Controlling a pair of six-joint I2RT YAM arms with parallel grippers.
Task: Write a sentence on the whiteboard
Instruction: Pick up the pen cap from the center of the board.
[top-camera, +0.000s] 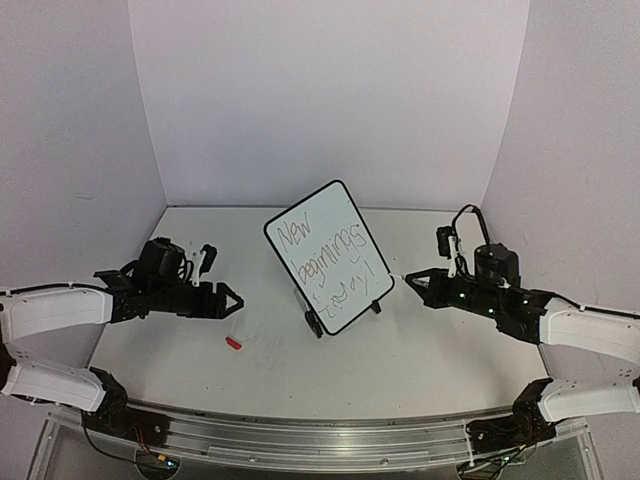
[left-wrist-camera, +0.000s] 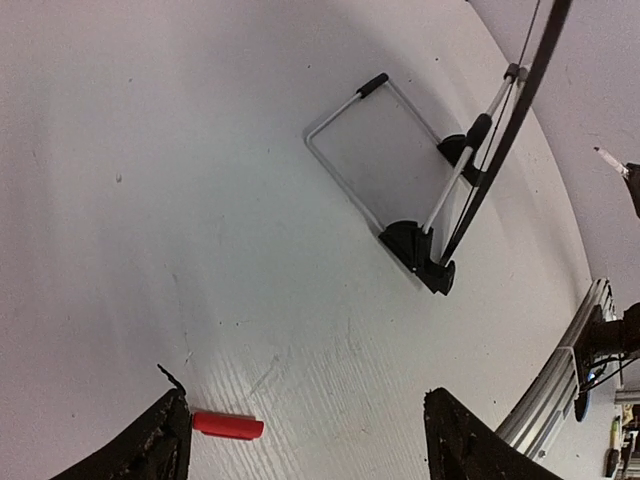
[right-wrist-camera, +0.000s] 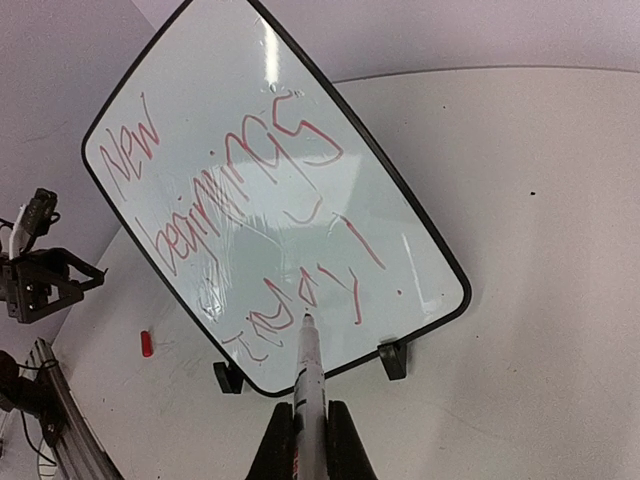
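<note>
Table (top-camera: 420, 370): white and scuffed, and everything you work with sits on it.
Red piece (top-camera: 233, 343): a small red cylinder lying flat on the table, nearest to you on the left. In your left wrist view it lies just beside one fingertip, and I cannot tell whether they touch.
Left end effector (top-camera: 232, 300): released, with the fingers (left-wrist-camera: 160, 445) spread wide and nothing between them. It hangs low over the table, pointing right toward the board and well apart from it.
Right end effector (top-camera: 415, 283): clenched on the marker (right-wrist-camera: 308, 375), pointing left at the board's lower right side.
Marker tip: aimed at the bottom line of writing. From above you see a narrow gap to the board's edge, so contact is unclear.
Whiteboard (top-camera: 345, 215): at the table's middle, between your two arms. It stands leaning back, rotated so its top right corner is highest, on two black feet (right-wrist-camera: 392, 358).
Sentence (right-wrist-camera: 240, 205): three slanted lines of thin reddish lettering reading "New beginnings today!", filling most of the board.
Wire stand (left-wrist-camera: 372, 130): a bent metal loop lying on the table behind the board, joined to the feet.
</note>
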